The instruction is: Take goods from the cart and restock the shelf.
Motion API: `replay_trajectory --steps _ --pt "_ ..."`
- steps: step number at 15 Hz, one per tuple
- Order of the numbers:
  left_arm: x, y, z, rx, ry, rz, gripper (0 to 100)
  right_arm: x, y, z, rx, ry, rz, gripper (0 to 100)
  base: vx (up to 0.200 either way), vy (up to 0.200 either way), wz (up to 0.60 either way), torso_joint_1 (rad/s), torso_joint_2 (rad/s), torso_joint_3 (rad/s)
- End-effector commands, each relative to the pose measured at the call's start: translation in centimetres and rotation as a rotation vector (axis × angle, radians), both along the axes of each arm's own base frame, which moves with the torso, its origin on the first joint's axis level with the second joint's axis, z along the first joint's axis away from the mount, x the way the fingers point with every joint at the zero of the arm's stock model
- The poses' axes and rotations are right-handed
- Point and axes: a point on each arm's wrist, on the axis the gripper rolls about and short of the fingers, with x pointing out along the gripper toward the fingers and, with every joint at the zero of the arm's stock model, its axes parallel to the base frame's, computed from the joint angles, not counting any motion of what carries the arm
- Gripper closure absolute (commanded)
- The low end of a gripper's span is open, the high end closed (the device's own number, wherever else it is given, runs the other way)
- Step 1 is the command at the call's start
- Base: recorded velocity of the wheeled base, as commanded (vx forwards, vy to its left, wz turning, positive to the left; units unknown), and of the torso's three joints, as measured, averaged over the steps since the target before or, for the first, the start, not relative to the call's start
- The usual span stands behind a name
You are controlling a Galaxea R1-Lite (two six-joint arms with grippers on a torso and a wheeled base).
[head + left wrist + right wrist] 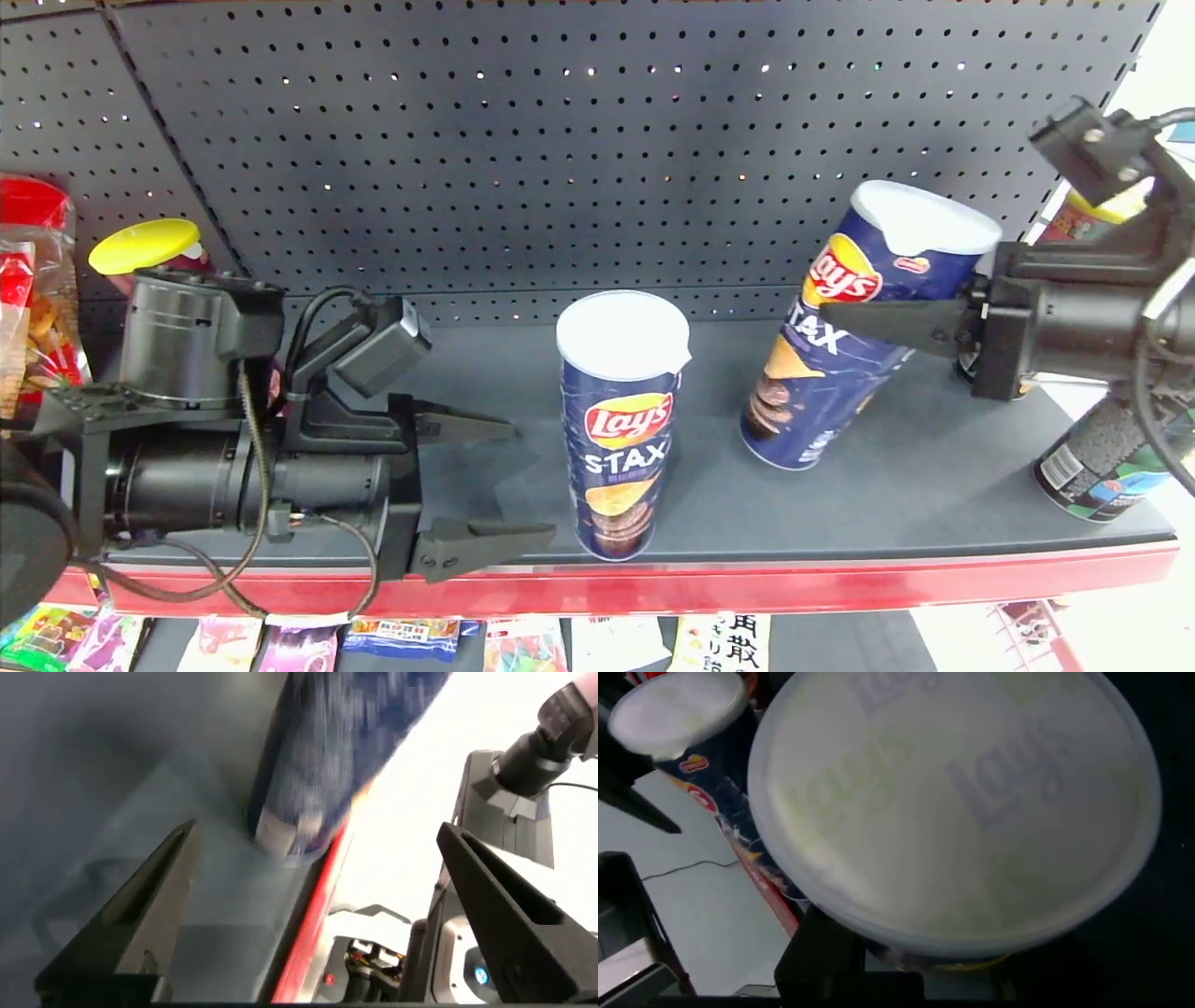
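- While the right gripper grips a blue chip can around its upper half, the can leans over the grey shelf, white lid toward the robot's right and base low near the board (contact with it cannot be judged).
- A second blue can stands upright near the shelf's red front edge, to the left of the held one and apart from it.
- The left gripper hangs level at the shelf front just left of that upright can, jaws spread wide with nothing between them.
- A perforated back panel closes the shelf behind; a yellow-lidded can stands at far left, a dark can at far right.
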Motion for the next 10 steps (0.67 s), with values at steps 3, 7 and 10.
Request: replay_trajectory --steps 3,7,10 --pt "-2.6 2.5 -0.2 -0.004 -0.009 0.051 0 4.7 3.8 -1.0 -0.022 0.037 0.060 100 0.000 0.000 0.00 0.000 0.00 0.000" --pt "-2.6 3.5 0.0 -0.017 0.002 0.109 0 7.9 5.9 -2.3 -0.088 -0.007 0.104 100 0.000 0.000 0.00 0.000 0.00 0.000" --pt "-2.6 3.5 0.0 -0.017 0.001 0.114 0 9.4 7.1 -2.0 -0.080 -0.031 0.111 100 0.000 0.000 0.00 0.000 0.00 0.000"
